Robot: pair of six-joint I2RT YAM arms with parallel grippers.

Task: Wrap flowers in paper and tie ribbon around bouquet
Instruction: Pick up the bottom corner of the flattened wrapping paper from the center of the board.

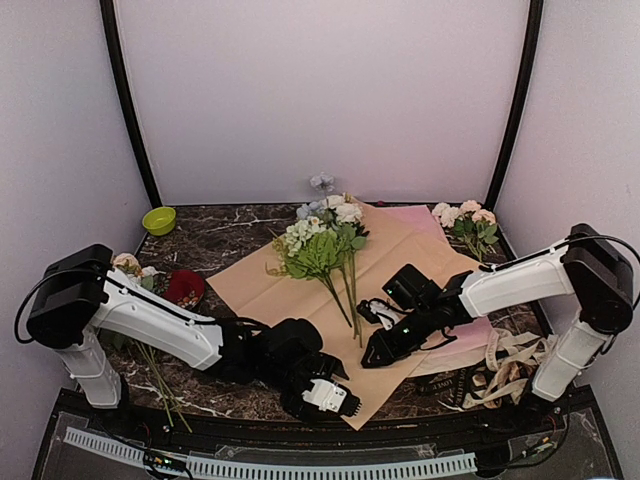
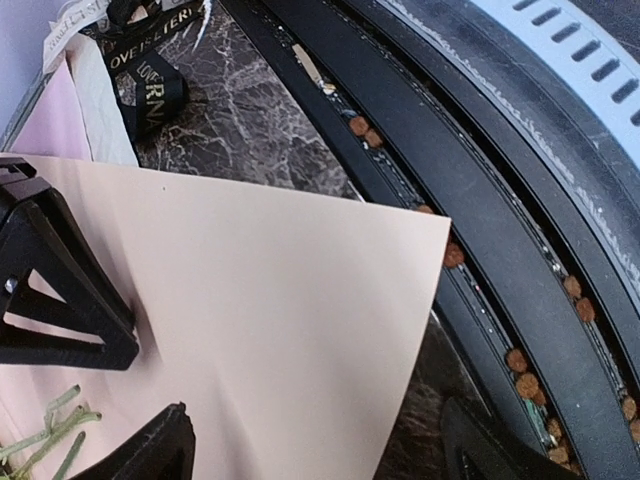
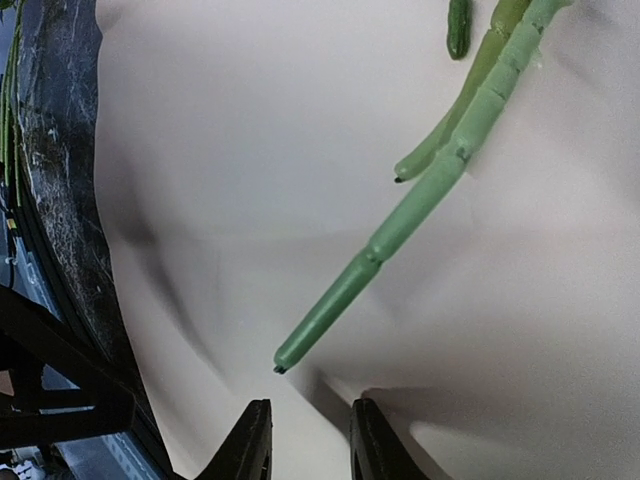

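Tan paper, matte and lightly creased, lies as a diamond on the dark veined marble table, over a pink sheet; no green sheet in view. Flowers lie on its far half: cream and pale blue heads toward the back wall, broad leaves, long jointed plastic-looking stems pointing toward the arms. Step in hand, by my reading: the start of the wrap, with no fold yet over the stems. Left gripper hovers at the sheet's near corner, its fingers spread wide and grasping nothing, the corner flat beneath them. Right gripper sits low on the sheet just beside the stem ends, its fingers drawn to a narrow gap; the paper buckles toward them, but I cannot tell whether a fold is pinched. Next move likely calls for a clean pinch on the thin corner, then lifting it across the stems without dragging the bunch. The sheet looks stiff enough to hold a crease. Ribbon, narrow, black, pale-lettered, lies bunched off the sheet's right edge near a cream ribbon, untouched.
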